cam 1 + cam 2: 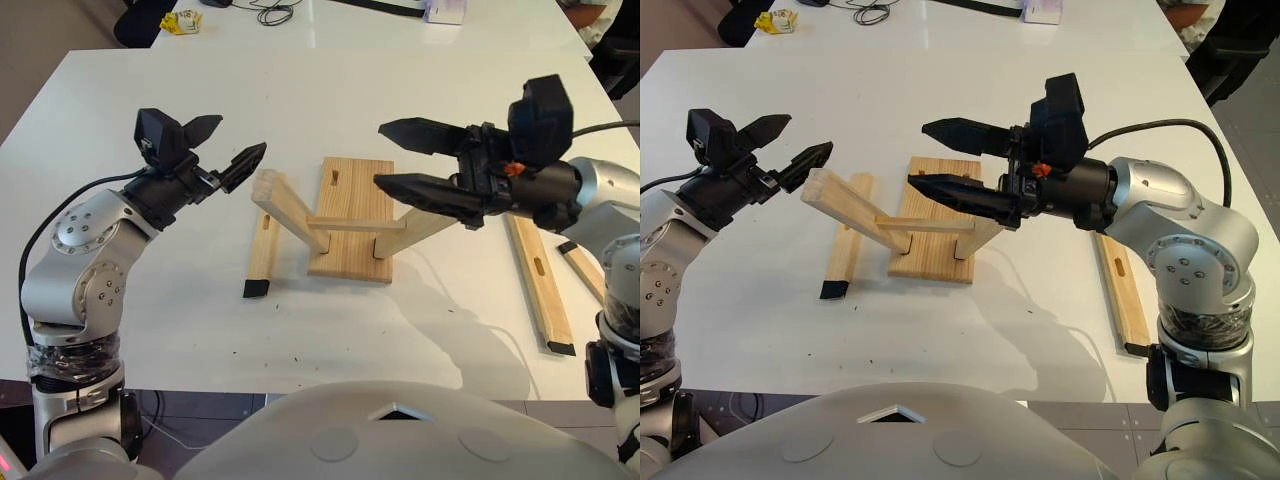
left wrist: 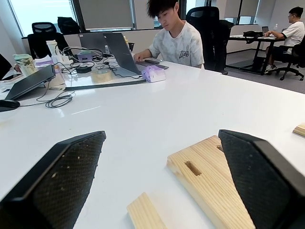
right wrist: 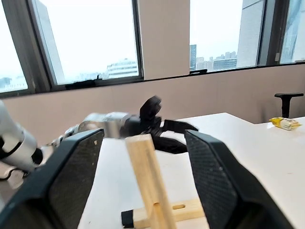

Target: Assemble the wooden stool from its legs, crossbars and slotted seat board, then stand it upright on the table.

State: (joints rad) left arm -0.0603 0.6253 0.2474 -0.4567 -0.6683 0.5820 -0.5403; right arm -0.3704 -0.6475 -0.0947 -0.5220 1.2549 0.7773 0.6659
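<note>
Leaning off the seat board [image 1: 355, 180] on the counter [image 1: 200, 330], the leg frame [image 1: 345, 223] is aiming its left leg [image 1: 290, 210] slantwise at the left end effector [image 1: 240, 137] — spread wide, tips just beside the raised end — while the right end effector [image 1: 383, 155], also gaping, is above the other leg [image 1: 405, 233]
</note>
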